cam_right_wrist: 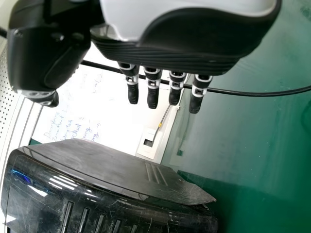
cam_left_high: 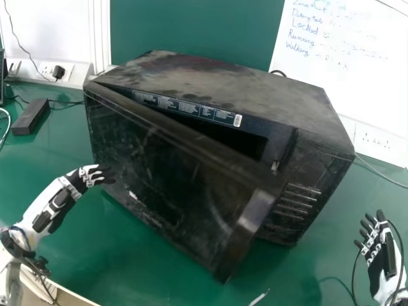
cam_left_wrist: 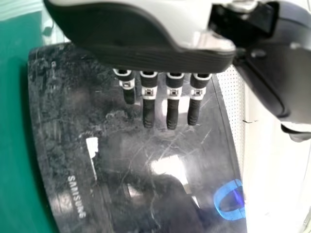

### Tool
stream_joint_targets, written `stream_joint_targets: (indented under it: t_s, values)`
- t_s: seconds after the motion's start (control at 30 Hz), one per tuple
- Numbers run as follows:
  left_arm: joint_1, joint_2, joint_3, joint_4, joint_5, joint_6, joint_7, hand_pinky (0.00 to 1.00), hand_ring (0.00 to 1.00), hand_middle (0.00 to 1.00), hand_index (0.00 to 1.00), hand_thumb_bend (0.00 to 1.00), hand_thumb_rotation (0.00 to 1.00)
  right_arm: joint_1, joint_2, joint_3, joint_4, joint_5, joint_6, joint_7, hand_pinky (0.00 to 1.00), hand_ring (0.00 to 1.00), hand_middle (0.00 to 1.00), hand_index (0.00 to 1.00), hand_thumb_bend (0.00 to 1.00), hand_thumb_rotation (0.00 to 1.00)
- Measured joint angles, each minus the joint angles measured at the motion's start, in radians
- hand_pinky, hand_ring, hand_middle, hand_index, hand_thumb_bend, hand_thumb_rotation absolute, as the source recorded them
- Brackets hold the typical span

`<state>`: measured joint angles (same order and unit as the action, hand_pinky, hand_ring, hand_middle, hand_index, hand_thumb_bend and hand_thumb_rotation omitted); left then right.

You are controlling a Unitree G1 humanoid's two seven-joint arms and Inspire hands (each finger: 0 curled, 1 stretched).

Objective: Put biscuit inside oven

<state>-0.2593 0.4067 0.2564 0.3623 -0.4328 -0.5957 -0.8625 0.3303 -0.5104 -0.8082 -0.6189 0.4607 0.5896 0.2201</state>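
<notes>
The head view shows the oven (cam_left_high: 217, 83) standing on the green tabletop (cam_left_high: 146, 268), its door (cam_left_high: 172, 185) ajar and swung out towards the camera; a gap along the top and the right of the door bares part of the dark inside (cam_left_high: 248, 141) and a printed label strip (cam_left_high: 185, 107) on the front frame; what the inside holds is too dark to tell. The left robot hand (cam_left_high: 84, 178) is near the door's outer face, towards its left end, with fingers stretched out; the left wrist view adds a close look at that face, with fine scratches, a pale mark (cam_left_wrist: 92, 145) and a blue ring of light (cam_left_wrist: 217, 196); whether the fingers touch it, I cannot tell. The right robot hand (cam_left_high: 381, 252) is open over the tabletop to the right of the oven, fingers straight, holding nothing; the right wrist view brings out slots (cam_right_wrist: 155, 174) in the oven's casing, a black cable (cam_right_wrist: 233, 91) and a wall socket (cam_right_wrist: 151, 143). A black power brick (cam_left_high: 30, 116) lies left of the oven; a whiteboard (cam_left_high: 344, 64) with handwriting stands behind.
</notes>
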Motion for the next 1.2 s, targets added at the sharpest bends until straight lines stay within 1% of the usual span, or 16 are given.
stream_joint_targets:
  t_s: [0.1, 0.17, 0.27, 0.4, 0.5, 0.57, 0.63, 0.7, 0.83, 0.87, 0.93, 0.97, 1.03, 1.1, 1.17, 1.2]
  values:
    - [0.001, -0.005, -0.016, -0.021, 0.02, 0.017, 0.016, 0.78, 0.84, 0.87, 0.88, 0.72, 0.89, -0.009, 0.01, -0.009, -0.01, 0.019, 0.04, -0.033, 0.96, 1.0, 1.0, 1.0, 0.88, 0.72]
    - [0.002, -0.005, -0.029, -0.046, 0.021, 0.033, 0.02, 0.79, 0.85, 0.88, 0.89, 0.74, 0.88, -0.011, 0.01, -0.012, -0.018, 0.028, 0.059, -0.04, 0.97, 1.0, 1.0, 1.0, 0.86, 0.74]
    - [0.0, -0.007, -0.044, -0.051, 0.021, 0.034, 0.014, 0.79, 0.85, 0.89, 0.89, 0.75, 0.86, -0.009, 0.01, -0.012, -0.024, 0.027, 0.057, -0.035, 0.97, 1.0, 1.0, 1.0, 0.83, 0.76]
    - [-0.034, -0.011, -0.059, 0.017, 0.022, -0.03, -0.042, 0.79, 0.85, 0.88, 0.9, 0.76, 0.85, -0.001, 0.01, -0.011, -0.024, 0.014, 0.027, -0.016, 0.95, 1.0, 1.0, 1.0, 0.82, 0.77]
    - [-0.051, -0.012, -0.072, 0.039, 0.048, -0.058, -0.044, 0.77, 0.84, 0.87, 0.89, 0.78, 0.85, 0.002, 0.007, -0.009, -0.023, -0.004, 0.017, -0.009, 0.94, 1.0, 1.0, 1.0, 0.82, 0.82]
    - [-0.062, -0.018, -0.079, 0.057, 0.068, -0.078, -0.036, 0.76, 0.84, 0.86, 0.89, 0.78, 0.85, 0.007, 0.003, -0.006, -0.021, -0.021, 0.005, 0.006, 0.96, 1.0, 1.0, 1.0, 0.8, 0.85]
    - [-0.082, -0.029, -0.086, 0.089, 0.079, -0.09, -0.031, 0.77, 0.84, 0.86, 0.89, 0.79, 0.84, 0.007, -0.002, -0.005, -0.015, -0.022, 0.001, 0.021, 0.99, 1.0, 1.0, 1.0, 0.79, 0.84]
    - [-0.105, -0.039, -0.095, 0.121, 0.087, -0.093, -0.032, 0.78, 0.84, 0.88, 0.89, 0.78, 0.82, 0.004, -0.001, -0.005, -0.011, -0.02, 0.001, 0.025, 1.0, 1.0, 1.0, 1.0, 0.79, 0.82]
    - [-0.153, -0.049, -0.114, 0.182, 0.089, -0.097, -0.052, 0.79, 0.85, 0.89, 0.89, 0.78, 0.81, 0.001, -0.001, -0.005, -0.011, -0.017, 0.007, 0.024, 0.99, 1.0, 1.0, 1.0, 0.79, 0.82]
    - [-0.165, -0.051, -0.115, 0.198, 0.091, -0.102, -0.053, 0.79, 0.85, 0.89, 0.9, 0.78, 0.81, 0.001, -0.001, -0.006, -0.011, -0.015, 0.007, 0.024, 0.99, 1.0, 1.0, 1.0, 0.78, 0.81]
    - [-0.187, -0.054, -0.116, 0.226, 0.098, -0.117, -0.055, 0.79, 0.86, 0.89, 0.9, 0.78, 0.82, -0.005, 0.001, -0.01, -0.012, 0.004, 0.015, 0.022, 0.98, 1.0, 1.0, 1.0, 0.76, 0.73]
    - [-0.196, -0.054, -0.116, 0.237, 0.099, -0.125, -0.055, 0.79, 0.86, 0.89, 0.9, 0.78, 0.82, -0.013, 0.005, -0.012, -0.012, 0.015, 0.023, 0.017, 0.97, 1.0, 1.0, 1.0, 0.75, 0.72]
    - [-0.203, -0.055, -0.116, 0.243, 0.099, -0.134, -0.055, 0.79, 0.85, 0.89, 0.9, 0.77, 0.81, -0.021, 0.01, -0.013, -0.013, 0.021, 0.027, 0.003, 0.95, 1.0, 1.0, 1.0, 0.73, 0.72]
    - [-0.204, -0.054, -0.115, 0.252, 0.099, -0.142, -0.055, 0.78, 0.85, 0.88, 0.9, 0.77, 0.82, -0.019, 0.011, -0.011, -0.013, 0.006, 0.016, 0.002, 0.93, 1.0, 1.0, 1.0, 0.71, 0.74]
    - [-0.204, -0.052, -0.115, 0.259, 0.1, -0.143, -0.054, 0.79, 0.85, 0.88, 0.9, 0.77, 0.81, -0.011, 0.01, -0.007, -0.011, -0.016, -0.016, 0.008, 0.93, 0.99, 1.0, 1.0, 0.75, 0.74]
    - [-0.203, -0.051, -0.115, 0.26, 0.1, -0.143, -0.054, 0.79, 0.85, 0.88, 0.9, 0.75, 0.81, -0.008, 0.01, -0.006, -0.008, -0.022, -0.029, 0.011, 0.93, 0.99, 1.0, 1.0, 0.76, 0.72]
